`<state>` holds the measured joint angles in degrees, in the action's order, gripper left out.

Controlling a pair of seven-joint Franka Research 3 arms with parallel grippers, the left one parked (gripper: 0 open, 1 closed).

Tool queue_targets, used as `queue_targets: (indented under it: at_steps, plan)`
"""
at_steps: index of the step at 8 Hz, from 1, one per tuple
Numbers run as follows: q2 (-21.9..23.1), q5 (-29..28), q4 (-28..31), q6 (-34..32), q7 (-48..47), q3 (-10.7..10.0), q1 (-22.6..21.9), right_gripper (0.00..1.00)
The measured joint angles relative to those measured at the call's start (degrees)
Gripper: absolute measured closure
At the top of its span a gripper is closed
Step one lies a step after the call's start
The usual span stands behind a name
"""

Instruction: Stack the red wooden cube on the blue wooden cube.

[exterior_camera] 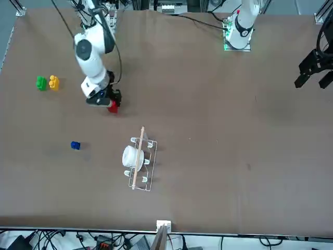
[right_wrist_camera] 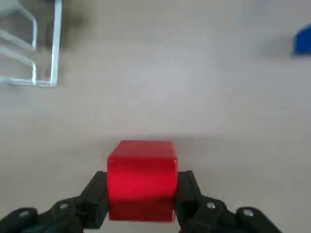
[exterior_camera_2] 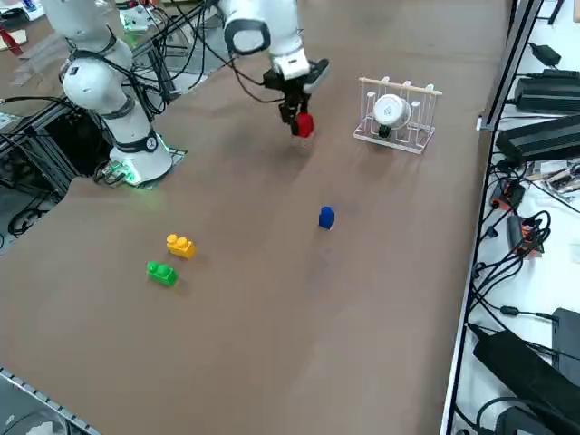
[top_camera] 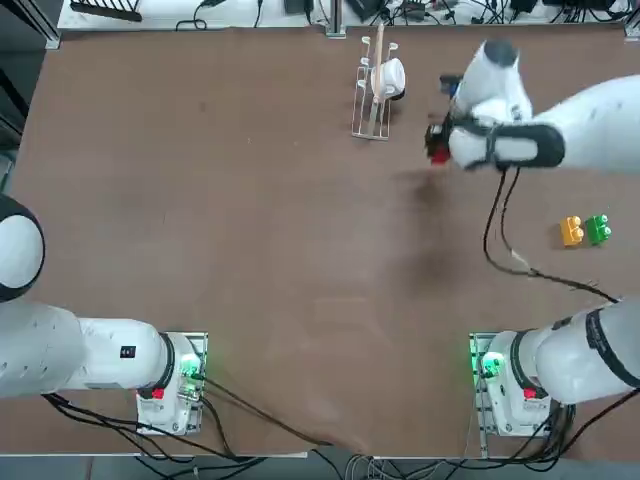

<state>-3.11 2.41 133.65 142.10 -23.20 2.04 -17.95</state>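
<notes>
Brown and broad, the table (exterior_camera: 218,104) carries a sparse scatter of things as the right arm's end effector (exterior_camera_2: 296,116) hangs above it, clamped on the red wooden cube (exterior_camera_2: 304,125), which rides between the fingers clear of the surface near a wire rack (exterior_camera: 139,164). Its target, the blue wooden cube (exterior_camera_2: 326,217), sits alone on open tabletop, well apart from the raised load.

Risk, by my reckoning, lies in the landing: the blue block is as small as the red, so a slight offset or a tilted release would likely let the red one slide off or knock the blue aside. A swing too close to the rack could also clip it.

By count: one red cube, one blue cube, one orange block (exterior_camera_2: 180,245) and one green block (exterior_camera_2: 161,272) just beside each other, one rack holding one white cup (exterior_camera: 130,155).
</notes>
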Motion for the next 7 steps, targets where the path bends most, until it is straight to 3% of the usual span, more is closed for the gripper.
queue_targets:
  at_steps: [3,7]
  plan:
    - [-1.15,0.09,-11.48,-10.29,16.31,-0.25,9.05,0.30]
    - [-11.17,0.10,-22.87,-13.31,33.60,-0.39,18.64,0.30]
